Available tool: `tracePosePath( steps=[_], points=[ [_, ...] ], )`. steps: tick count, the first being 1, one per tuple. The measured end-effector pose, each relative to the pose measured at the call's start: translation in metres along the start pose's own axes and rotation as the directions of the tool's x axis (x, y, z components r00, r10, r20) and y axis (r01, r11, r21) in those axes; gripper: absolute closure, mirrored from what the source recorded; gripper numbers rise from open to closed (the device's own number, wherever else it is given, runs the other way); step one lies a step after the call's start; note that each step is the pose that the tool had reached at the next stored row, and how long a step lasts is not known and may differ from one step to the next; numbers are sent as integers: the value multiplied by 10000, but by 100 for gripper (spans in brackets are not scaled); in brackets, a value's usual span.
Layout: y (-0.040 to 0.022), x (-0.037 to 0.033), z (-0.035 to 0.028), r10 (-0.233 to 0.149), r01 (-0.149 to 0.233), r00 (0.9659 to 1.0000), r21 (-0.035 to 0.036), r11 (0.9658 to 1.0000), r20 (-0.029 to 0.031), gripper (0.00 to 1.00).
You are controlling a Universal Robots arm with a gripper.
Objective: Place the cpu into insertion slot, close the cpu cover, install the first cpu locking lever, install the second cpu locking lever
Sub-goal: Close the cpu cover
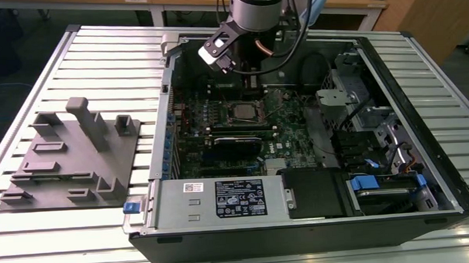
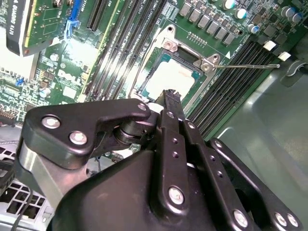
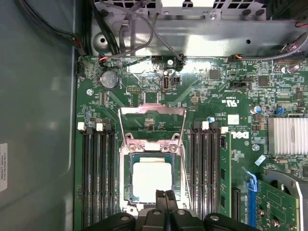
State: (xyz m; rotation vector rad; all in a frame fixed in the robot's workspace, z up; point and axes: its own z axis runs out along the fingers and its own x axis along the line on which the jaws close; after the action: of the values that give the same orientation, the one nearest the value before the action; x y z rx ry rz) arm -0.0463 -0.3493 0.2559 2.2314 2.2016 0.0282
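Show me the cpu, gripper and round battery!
cpu (image 3: 151,179), first wrist view: middle of its silver top.
gripper (image 3: 166,194), first wrist view: between its fingertips.
battery (image 3: 109,80), first wrist view: its round face.

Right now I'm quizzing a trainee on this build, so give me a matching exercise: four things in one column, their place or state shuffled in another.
Things: 1 chip; 2 jaws; 3 grey rack; 4 coin battery.
Places or states: a on the slatted table, outside the case; b shut; c on the green board, apart from the socket; d in the socket.
Pairs: 1-d, 2-b, 3-a, 4-c.
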Motion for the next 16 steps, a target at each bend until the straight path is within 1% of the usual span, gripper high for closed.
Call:
tracePosePath(
  steps=[16],
  points=[
    [2, 2, -97, -2, 2, 9999, -3, 10000, 120, 89]
  ],
)
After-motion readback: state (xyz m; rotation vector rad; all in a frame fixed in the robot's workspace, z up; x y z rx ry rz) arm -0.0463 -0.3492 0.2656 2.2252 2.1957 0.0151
